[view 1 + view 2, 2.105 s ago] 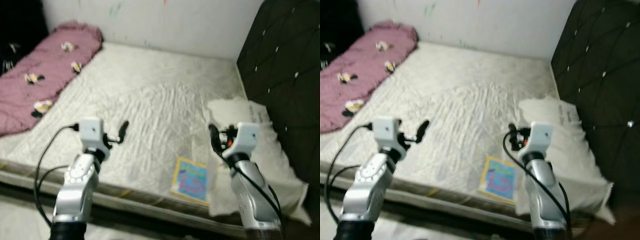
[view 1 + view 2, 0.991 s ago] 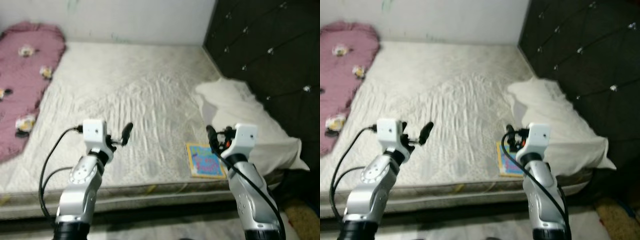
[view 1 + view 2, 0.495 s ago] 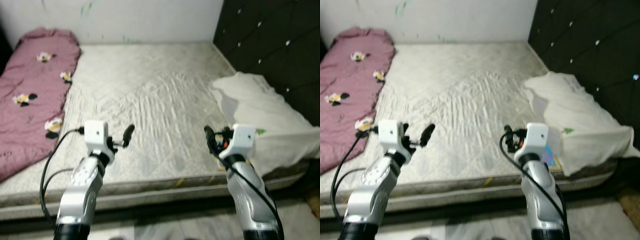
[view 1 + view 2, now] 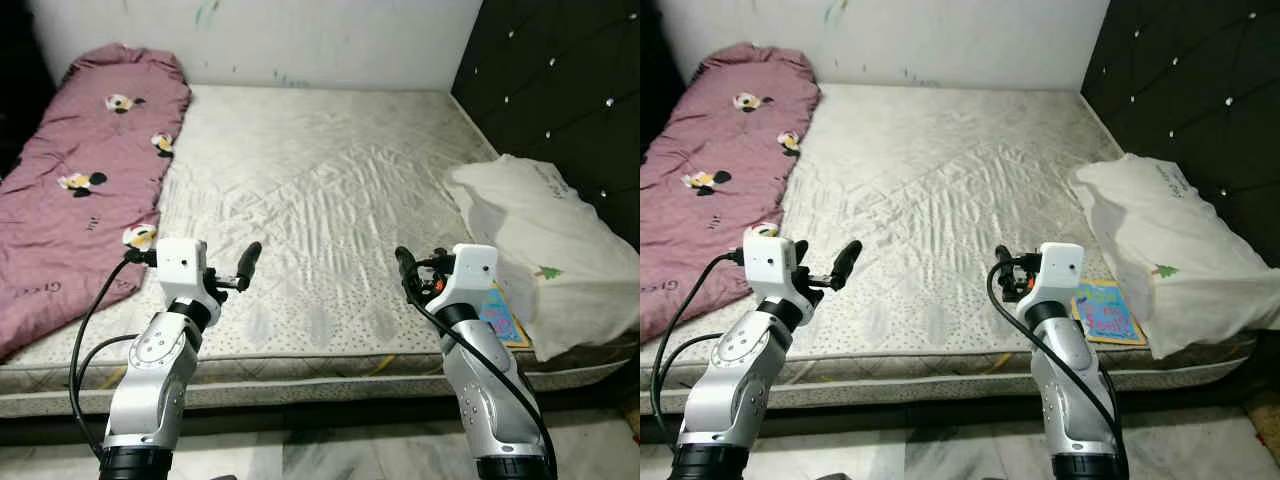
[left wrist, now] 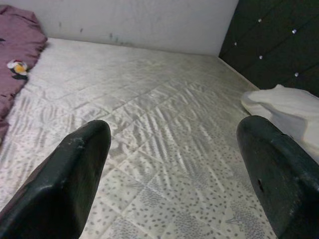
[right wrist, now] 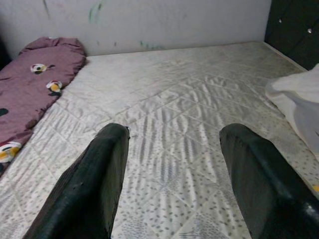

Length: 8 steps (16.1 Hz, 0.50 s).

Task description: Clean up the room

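A bare white quilted mattress (image 4: 320, 190) lies before me. A pink blanket (image 4: 90, 170) with cartoon prints covers its left side. A white pillow (image 4: 545, 250) rests at the right, by the headboard. A colourful children's book (image 4: 1102, 310) lies flat near the mattress's front right edge, partly tucked against the pillow. My left gripper (image 4: 246, 262) hovers open over the front of the mattress, holding nothing. My right gripper (image 4: 404, 268) is also open and empty, just left of the book. In the wrist views both pairs of black fingers (image 5: 70, 174) (image 6: 99, 169) stand wide apart above the sheet.
A dark tufted headboard (image 4: 560, 80) rises on the right and a marked white wall (image 4: 330, 40) stands behind the bed. The mattress's front edge (image 4: 300, 375) runs just below my arms, with pale tiled floor (image 4: 330, 455) beneath it.
The camera has swung and steadied: the pink blanket now shows more fully at left, and the book shows beside the right arm. Both arms keep the same raised pose.
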Tool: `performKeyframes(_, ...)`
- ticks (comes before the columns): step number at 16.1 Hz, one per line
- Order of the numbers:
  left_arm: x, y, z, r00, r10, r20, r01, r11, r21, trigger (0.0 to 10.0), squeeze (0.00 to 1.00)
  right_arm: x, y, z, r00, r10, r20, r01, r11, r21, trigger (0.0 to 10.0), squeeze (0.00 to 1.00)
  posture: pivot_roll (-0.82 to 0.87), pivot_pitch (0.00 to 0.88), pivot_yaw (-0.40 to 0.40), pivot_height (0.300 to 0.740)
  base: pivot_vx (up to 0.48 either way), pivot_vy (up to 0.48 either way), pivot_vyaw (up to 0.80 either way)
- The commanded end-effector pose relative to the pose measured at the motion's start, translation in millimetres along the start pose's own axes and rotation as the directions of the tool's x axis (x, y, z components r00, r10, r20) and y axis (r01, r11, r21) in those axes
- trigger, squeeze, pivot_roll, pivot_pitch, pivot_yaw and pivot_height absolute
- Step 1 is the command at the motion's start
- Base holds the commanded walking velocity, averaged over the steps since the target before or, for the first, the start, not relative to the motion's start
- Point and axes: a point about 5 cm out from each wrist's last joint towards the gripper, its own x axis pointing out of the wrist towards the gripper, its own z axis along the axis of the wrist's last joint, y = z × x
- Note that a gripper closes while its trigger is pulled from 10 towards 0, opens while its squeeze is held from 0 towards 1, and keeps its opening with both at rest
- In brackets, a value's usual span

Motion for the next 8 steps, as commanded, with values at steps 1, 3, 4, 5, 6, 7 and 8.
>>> performKeyframes(1,-0.8,-1.5,3.5,1.0,-0.019,0.019,0.019,1.0,0.006,10.0,0.0,-1.0,-3.5,3.9,1.0,-0.008,0.017,0.008,1.0,0.003,10.0,0.0,-0.07,0.0,-0.042,0.74,0.244,0.0,0.0)
performKeyframes(3,-1.2,-1.1,2.4,1.0,-0.009,0.01,0.009,1.0,-0.001,10.0,0.0,-1.1,-2.2,5.6,1.0,-0.008,0.026,0.008,1.0,0.01,10.0,0.0,-0.07,0.0,-0.043,0.74,0.122,0.0,0.0)
performKeyframes(4,-1.3,-0.9,1.5,1.0,-0.004,0.003,0.004,1.0,-0.004,10.0,0.0,-0.5,-2.4,6.8,0.999,-0.007,0.035,0.007,1.0,-0.004,10.0,0.0,-0.07,0.0,-0.043,0.74,0.0,0.0,0.0)
performKeyframes(5,-1.3,0.0,-1.1,1.0,0.021,-0.01,-0.021,0.999,-0.029,10.0,0.0,0.6,-4.7,7.0,0.999,-0.014,0.036,0.015,0.999,-0.041,10.0,0.0,-0.06,0.0,-0.043,0.74,0.0,0.0,0.0)
performKeyframes(6,-1.3,-0.2,-1.2,1.0,0.015,-0.015,-0.015,1.0,-0.018,10.0,0.0,1.3,-6.3,5.9,0.999,-0.016,0.031,0.018,0.998,-0.052,10.0,0.0,-0.06,0.0,-0.043,0.74,0.0,0.0,0.0)
performKeyframes(7,-1.4,-0.2,-1.2,1.0,0.013,-0.013,-0.014,1.0,-0.017,10.0,0.0,1.3,-6.7,6.0,0.999,-0.016,0.034,0.017,0.999,-0.045,10.0,0.0,-0.06,0.0,-0.043,0.74,0.0,0.0,0.0)
performKeyframes(8,-2.6,1.1,-3.5,1.0,0.018,-0.022,-0.019,1.0,-0.015,10.0,0.0,1.1,-6.9,4.6,1.0,-0.021,0.019,0.021,1.0,-0.023,10.0,0.0,-0.06,0.0,-0.04,0.74,0.0,0.0,0.0)
